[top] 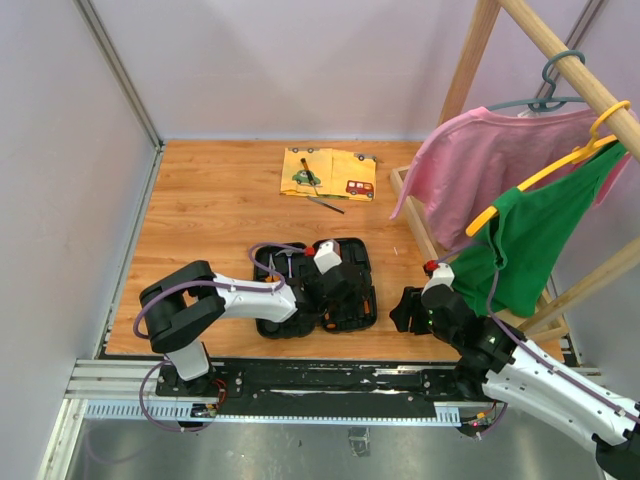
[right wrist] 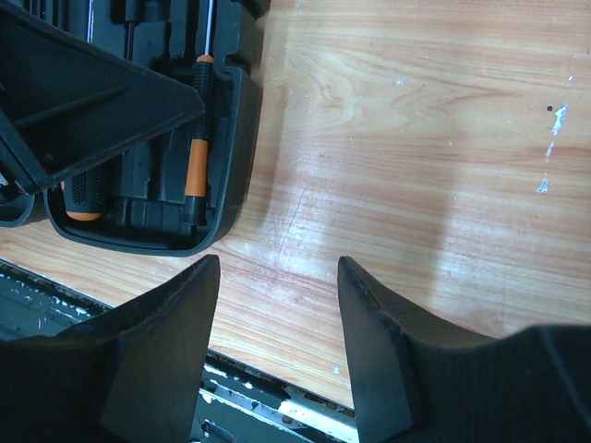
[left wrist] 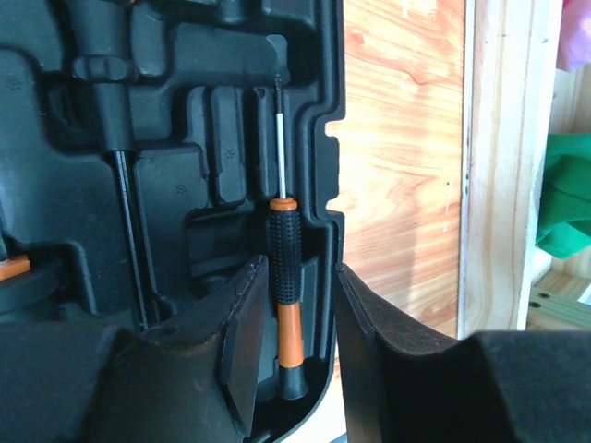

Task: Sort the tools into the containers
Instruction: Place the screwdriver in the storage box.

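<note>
My left gripper (left wrist: 297, 272) stands narrowly parted astride the orange-and-black screwdriver (left wrist: 285, 249), which is seated in its slot along the right edge of the open tool case (left wrist: 185, 120). It should be light, stiff and slim, best pinched on the ribbed black grip. My right gripper (right wrist: 277, 268) hangs wide and empty over the table (right wrist: 416, 138) right of the case, and far off a second screwdriver (top: 309, 175) lies on the yellow cloth (top: 345, 165), which could bunch under a pinch.

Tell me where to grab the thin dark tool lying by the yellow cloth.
Take the thin dark tool at mid-length from straight above, jaws straddling its slanted axis: it lies flat on the table, likely too slim for a side approach.
</note>
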